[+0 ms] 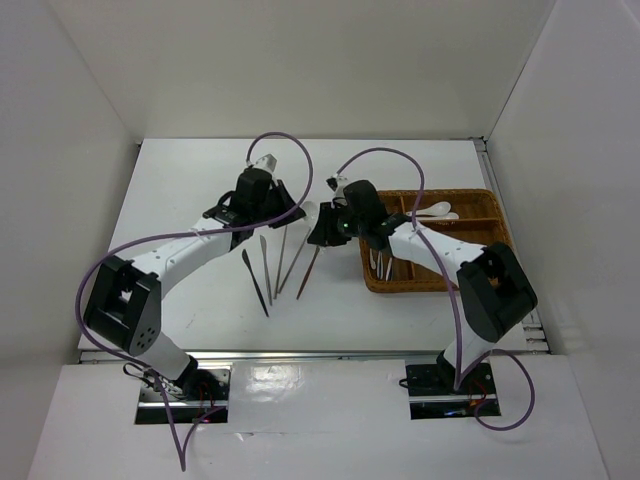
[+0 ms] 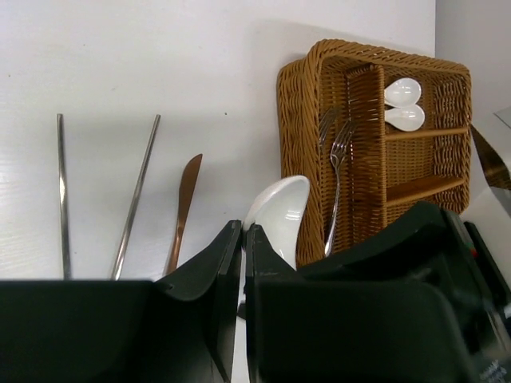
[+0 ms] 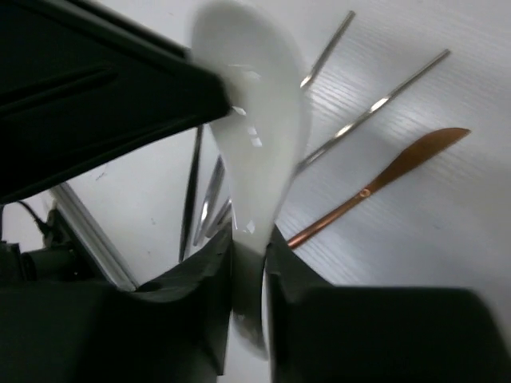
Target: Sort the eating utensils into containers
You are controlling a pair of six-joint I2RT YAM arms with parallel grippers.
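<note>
A white spoon (image 1: 308,212) hangs between my two grippers, left of the brown wicker tray (image 1: 440,287). My right gripper (image 3: 249,239) is shut on the spoon's handle (image 3: 255,120). My left gripper (image 2: 243,227) is shut with its tips at the edge of the spoon's bowl (image 2: 279,209) and seems to pinch it. In the top view the left gripper (image 1: 290,200) and right gripper (image 1: 322,228) face each other closely. The tray holds two white spoons (image 2: 403,104) and silver forks (image 2: 339,159) in separate compartments.
On the table in front of the grippers lie two silver sticks (image 2: 61,191) (image 2: 136,195), a copper-coloured knife-like piece (image 2: 184,203) and a dark stick (image 1: 255,283). The tray's left wall (image 2: 291,120) is close to the spoon. White walls enclose the table.
</note>
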